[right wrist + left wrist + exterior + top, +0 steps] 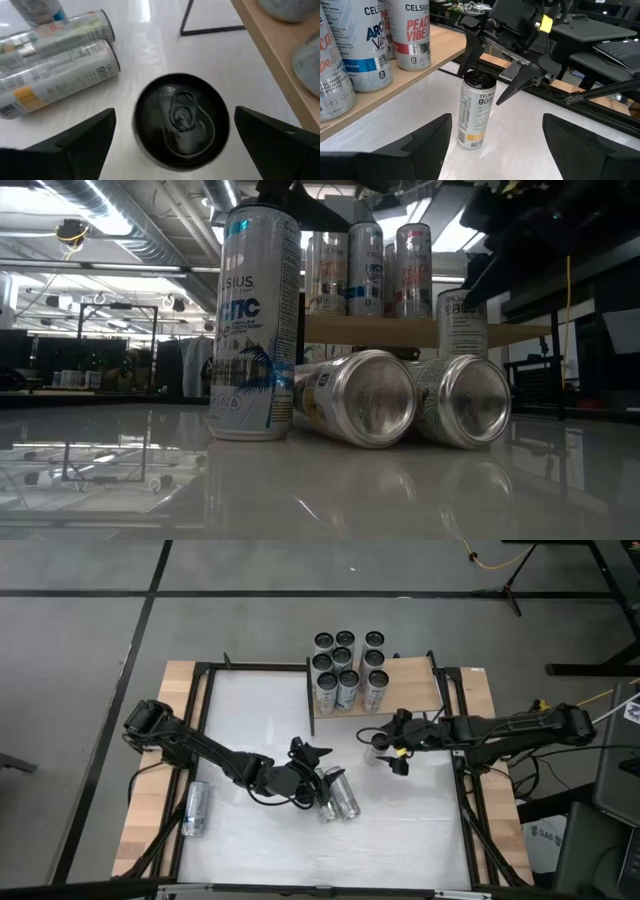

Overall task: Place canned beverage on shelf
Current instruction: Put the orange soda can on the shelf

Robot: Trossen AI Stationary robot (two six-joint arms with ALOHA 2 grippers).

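The upright can [380,743] stands on the white counter [260,720], right of centre in the high view, just below the shelf [420,675] and apart from it. In the right wrist view you look straight down on its dark lid [181,120], with the pull tab in sight. Your right claw [384,749] hangs over this can with both fingers [75,137] spread wide, one to each side of the lid and clear of it; nothing is grasped. The left wrist view shows the same pose from the side: the can [475,110] on the counter, the right claw [487,70] straddling its top.

The shelf, a pale board at the upper centre of the high view, carries a cluster of upright cans [347,665] on its left half; its right half is bare wood.

Your left claw [312,773] sits at lower centre of the high view. Its fingers [427,142] stand part open and grasp nothing. Just to its right lie two cans [338,794] on their sides, touching each other; the low view shows their bases [420,398] end-on, with another upright can [251,320] beside them at left.

A further can [196,808] lies on its side at the counter's left edge, lower left, well apart from the rest.
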